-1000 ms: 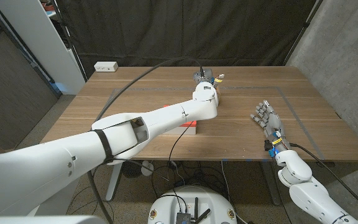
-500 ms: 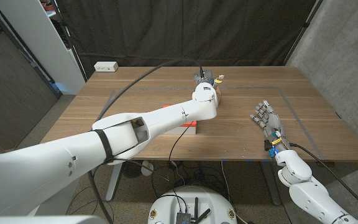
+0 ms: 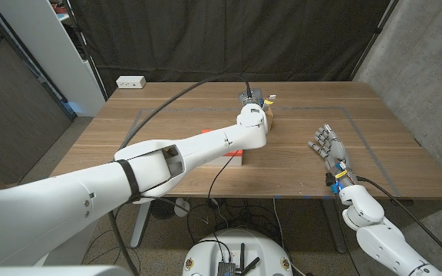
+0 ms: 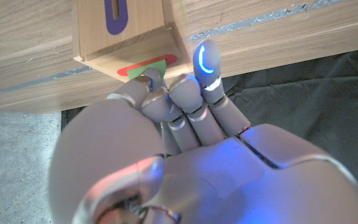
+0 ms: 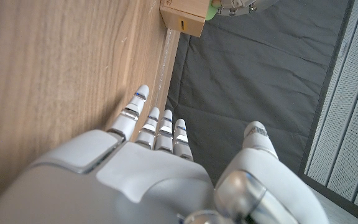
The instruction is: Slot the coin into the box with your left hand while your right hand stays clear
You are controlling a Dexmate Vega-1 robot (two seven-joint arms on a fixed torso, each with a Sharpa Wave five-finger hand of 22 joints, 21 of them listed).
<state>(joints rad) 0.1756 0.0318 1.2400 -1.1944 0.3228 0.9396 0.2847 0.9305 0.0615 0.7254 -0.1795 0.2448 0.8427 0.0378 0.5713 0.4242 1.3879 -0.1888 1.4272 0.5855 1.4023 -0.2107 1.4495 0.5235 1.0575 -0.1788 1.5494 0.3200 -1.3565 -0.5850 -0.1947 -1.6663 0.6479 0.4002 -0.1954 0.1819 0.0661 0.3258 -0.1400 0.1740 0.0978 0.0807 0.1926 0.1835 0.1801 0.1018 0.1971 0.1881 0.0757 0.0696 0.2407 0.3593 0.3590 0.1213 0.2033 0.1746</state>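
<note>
A small wooden box (image 3: pixel 269 116) stands at the table's far middle. In the left wrist view it (image 4: pixel 129 37) shows a purple slot (image 4: pixel 115 15) on one face and a red-rimmed slot (image 4: pixel 146 65) on another. My left hand (image 3: pixel 252 102) is at the box and pinches a green coin (image 4: pixel 156 74) between its fingertips, edge against the red slot. My right hand (image 3: pixel 330 149) is on the table's right side, well apart from the box, fingers spread and empty. The right wrist view has the box (image 5: pixel 184 15) far beyond my right hand (image 5: pixel 160 155).
A white power strip (image 3: pixel 130 81) lies at the table's back left corner. A red flat object (image 3: pixel 233 159) peeks out under my left forearm near the front edge. Tape lines mark the tabletop. A dark curtain hangs behind the table.
</note>
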